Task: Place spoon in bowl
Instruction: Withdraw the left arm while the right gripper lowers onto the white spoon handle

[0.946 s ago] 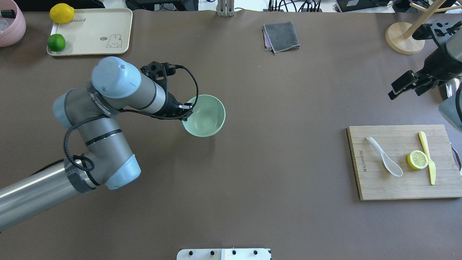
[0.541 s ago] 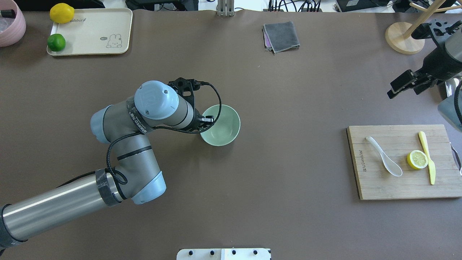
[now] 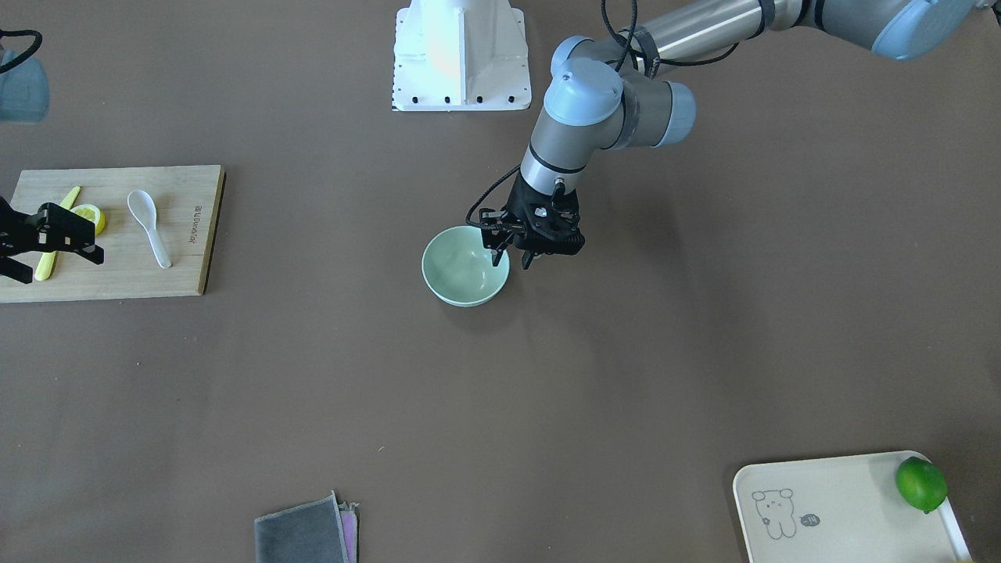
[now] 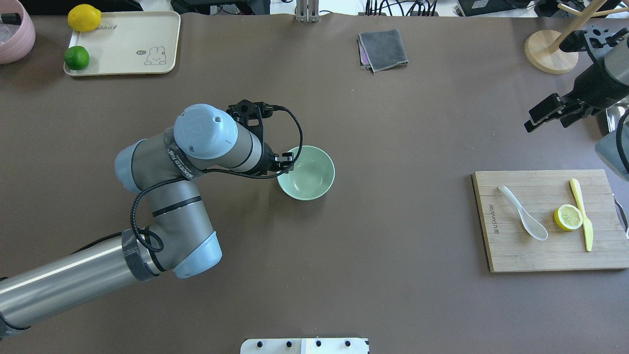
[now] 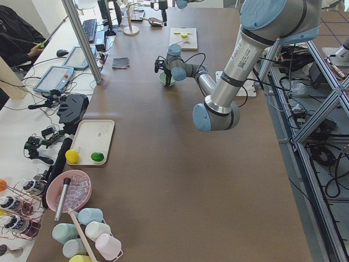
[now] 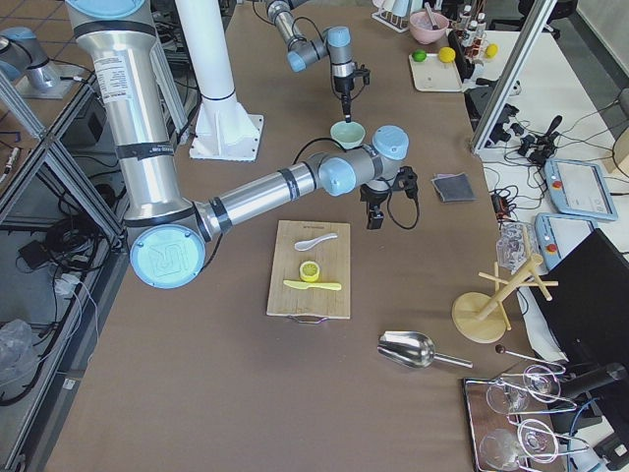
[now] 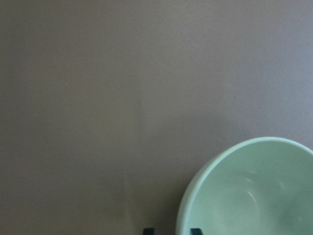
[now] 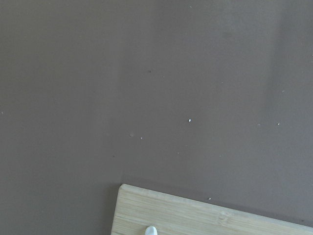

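Bowl (image 4: 309,174) upright on brown table (image 4: 393,123). Left gripper (image 3: 511,260) sits at the bowl's rim, on the side toward the robot's left. Its fingers are about half open and still opening, one inside the rim and one outside, letting go of the bowl's wall. In the overhead view the wrist covers most of that gripper. The left wrist view gives only two dark fingertips (image 7: 148,230) at the bottom edge, with the bowl cut off at the lower corner, so pad contact itself is hard to make out.

The spoon (image 4: 523,212) is well apart from the bowl, toward the robot's right. It lies flat on a wooden board (image 4: 540,255), handle end nearer the bowl. Lemon half (image 4: 568,217) and yellow knife (image 4: 584,216) lie beyond the spoon from the bowl.

The right gripper (image 4: 549,120) is also well apart from the bowl and hangs above the table, fingers spread wide. The front view cuts one finger at the frame edge. The right wrist view catches only a board corner and a white sliver of spoon.
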### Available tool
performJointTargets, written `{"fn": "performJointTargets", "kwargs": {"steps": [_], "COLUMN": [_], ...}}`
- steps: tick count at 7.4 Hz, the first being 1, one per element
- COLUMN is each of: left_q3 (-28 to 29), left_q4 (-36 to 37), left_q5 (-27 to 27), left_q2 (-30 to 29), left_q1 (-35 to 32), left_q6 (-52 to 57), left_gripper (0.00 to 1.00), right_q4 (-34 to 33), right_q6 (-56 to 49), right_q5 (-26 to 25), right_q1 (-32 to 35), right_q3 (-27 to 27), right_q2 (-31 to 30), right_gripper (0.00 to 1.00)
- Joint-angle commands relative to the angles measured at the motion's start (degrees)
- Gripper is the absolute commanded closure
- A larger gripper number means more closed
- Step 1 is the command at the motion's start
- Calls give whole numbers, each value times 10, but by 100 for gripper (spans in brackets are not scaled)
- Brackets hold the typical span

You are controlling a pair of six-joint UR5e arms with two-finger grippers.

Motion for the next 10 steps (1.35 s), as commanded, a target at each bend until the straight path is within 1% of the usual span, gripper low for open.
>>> {"fn": "performJointTargets", "kwargs": {"steps": [1,2,3,4,5,6,7,8,10], "left_q3": [-83,-126,-163,-171,-172,-172,-173,-173,-166], "left_q4": [82,134,139,139,141,140,139,139,139], "left_q5": [-108,-110,-98,-92,-91,-90,-76,-71,-67], "left_q2": [22,30,64,69,70,70,73,73,79], "left_q1": [-97,-124,-142,-145,-150,-150,-151,-151,-150], "left_q6": [34,76,96,138,184,201,202,200,196], "left_gripper": [2,2,2,2,2,2,2,2,2], "right_q4": [30,85,121,140,175,211,218,218,218], "right_q6": [32,51,51,50,44,46,48,50,51], "right_q5": [-23,-57,-73,-72,-73,-75,-79,-105,-119], "right_q1": [-35,-72,-104,-113,-115,-118,-130,-150,-174], "right_q3": [3,1,-2,0,2,4,5,5,5], "right_q2": [-4,-14,-25,-41,-69,-89,-99,-105,-113], "right_gripper": [0,0,0,0,0,0,1,1,3]}}
